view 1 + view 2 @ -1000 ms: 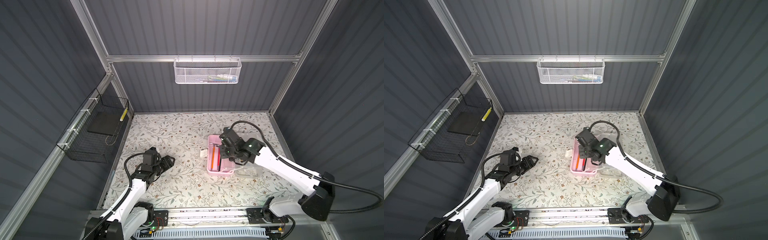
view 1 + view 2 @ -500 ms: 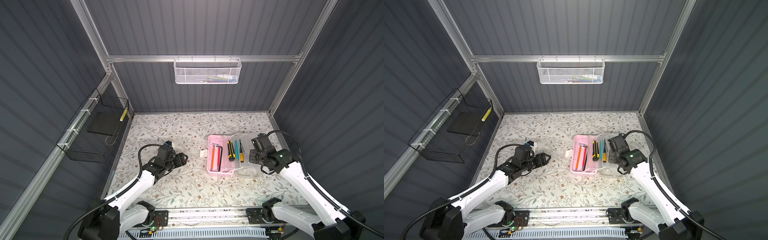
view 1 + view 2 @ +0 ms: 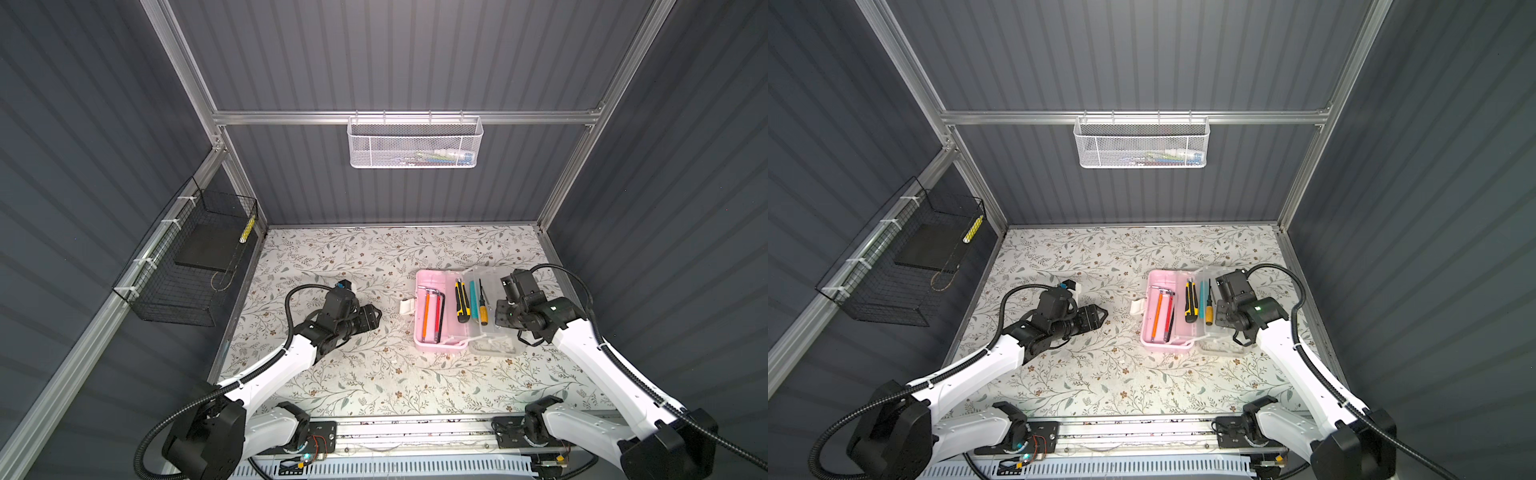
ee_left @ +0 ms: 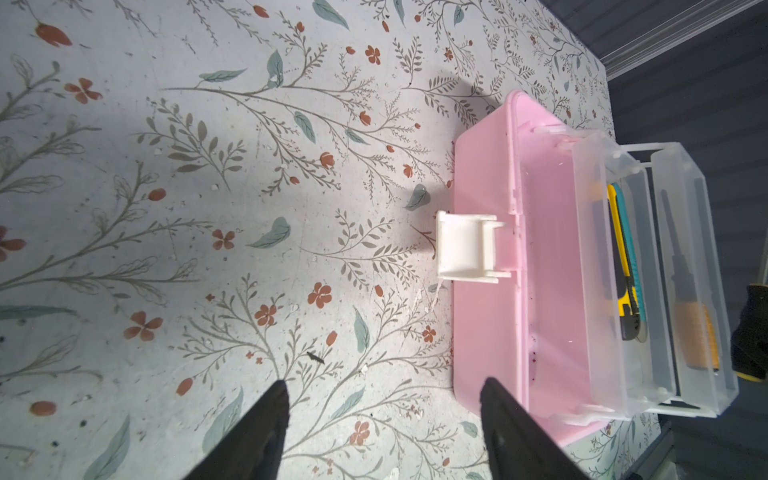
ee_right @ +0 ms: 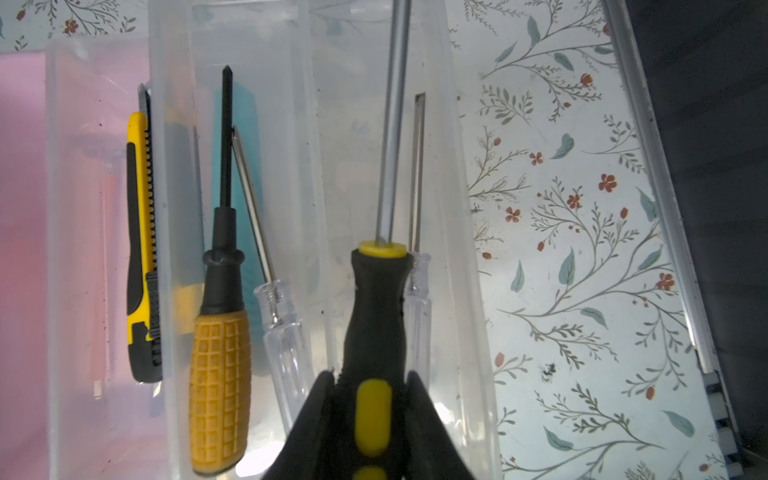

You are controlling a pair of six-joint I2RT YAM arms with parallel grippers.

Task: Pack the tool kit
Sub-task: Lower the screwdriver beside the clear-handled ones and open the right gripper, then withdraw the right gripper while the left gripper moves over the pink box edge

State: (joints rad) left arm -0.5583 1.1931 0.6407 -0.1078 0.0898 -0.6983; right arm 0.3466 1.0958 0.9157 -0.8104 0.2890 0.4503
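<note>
The tool kit's pink case (image 3: 434,348) (image 3: 1158,343) lies open right of centre, with its clear trays (image 3: 492,351) spread to its right. Hex keys (image 3: 440,316) lie in the pink part. A yellow utility knife (image 3: 460,301) (image 5: 141,249), a teal one and an orange-handled screwdriver (image 3: 483,309) (image 5: 220,353) lie in a tray. My right gripper (image 3: 503,309) (image 3: 1223,309) (image 5: 370,376) is shut on a black-and-yellow screwdriver (image 5: 376,311) above the outer tray. My left gripper (image 3: 376,318) (image 3: 1102,316) (image 4: 384,382) is open and empty, just left of the white latch (image 4: 465,245).
A white mesh basket (image 3: 415,145) hangs on the back wall and a black wire basket (image 3: 191,266) on the left wall. Two clear-handled screwdrivers (image 5: 282,332) lie in the trays. The aluminium frame rail (image 5: 665,208) runs close to the trays' right side.
My right arm has swung from over the pink case to the clear trays on its right, uncovering the tools. My left gripper has moved right, toward the case's latch.
</note>
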